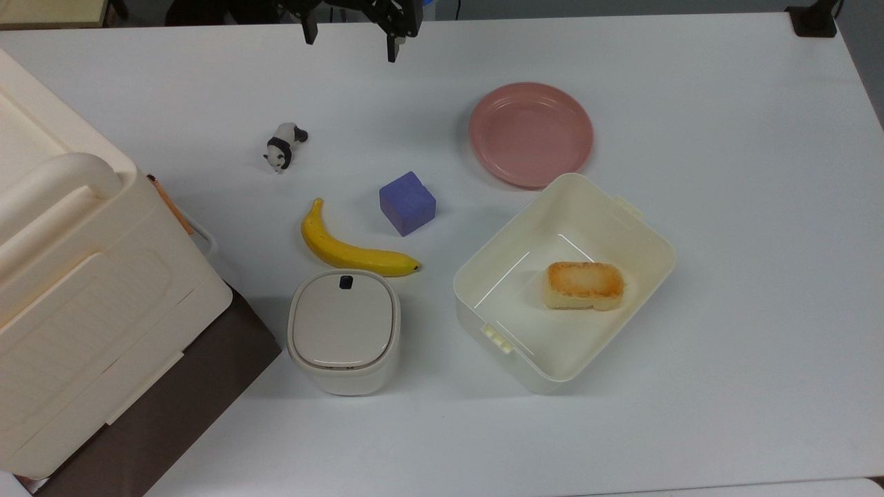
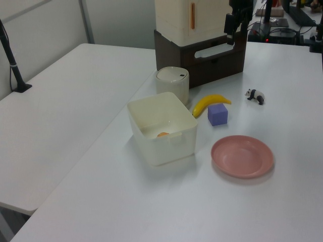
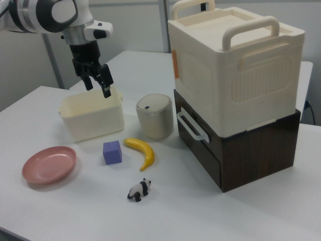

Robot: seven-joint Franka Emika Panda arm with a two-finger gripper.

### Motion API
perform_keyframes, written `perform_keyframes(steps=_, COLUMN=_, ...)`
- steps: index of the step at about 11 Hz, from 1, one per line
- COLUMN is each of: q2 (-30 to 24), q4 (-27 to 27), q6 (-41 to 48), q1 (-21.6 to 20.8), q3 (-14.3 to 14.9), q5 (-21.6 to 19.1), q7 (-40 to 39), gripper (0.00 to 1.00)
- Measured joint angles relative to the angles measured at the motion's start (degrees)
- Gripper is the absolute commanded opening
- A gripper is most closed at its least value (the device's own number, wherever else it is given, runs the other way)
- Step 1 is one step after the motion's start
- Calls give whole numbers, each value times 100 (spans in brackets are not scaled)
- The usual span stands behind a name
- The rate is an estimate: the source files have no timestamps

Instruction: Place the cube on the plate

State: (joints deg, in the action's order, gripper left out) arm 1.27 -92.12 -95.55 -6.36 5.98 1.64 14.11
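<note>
White counter with the working arrangement. The cube, blue-purple, sits flat on the counter surface, apart from every neighbour: in the top view it lies between the banana at lower left and the plate at upper right. The plate, dusty pink and round, carries nothing; its lower rim in the top view lies just beside a corner of the cream tub. The tub is open and holds a toasted bread-like block on its floor. A small lidded bin stands just below the banana in the top view, and a panda figurine rests well to the top view's left of the cube.

The tool hangs above the counter's far edge at the top of the top view, released, its two fingers spread wide with nothing between them. In the right view the tool is seen raised over the tub, well apart from the cube and plate.

A large cream case with handles rests on a dark brown drawer unit at the right view's right.
</note>
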Motion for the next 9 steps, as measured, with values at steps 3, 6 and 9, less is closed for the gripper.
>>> perform_keyframes(steps=3, q2=73, q4=-92, q6=43, q1=-1, q3=-1, q5=0, q7=2, gripper=100)
perform_keyframes(steps=6, q2=157, q4=-519, q6=-305, q1=-110, q3=-6, q5=101, q7=0, gripper=100)
perform_keyframes(steps=9, q2=292, q4=-1020, q6=-885, q1=-383, q3=-27, q5=406, q7=1, gripper=100)
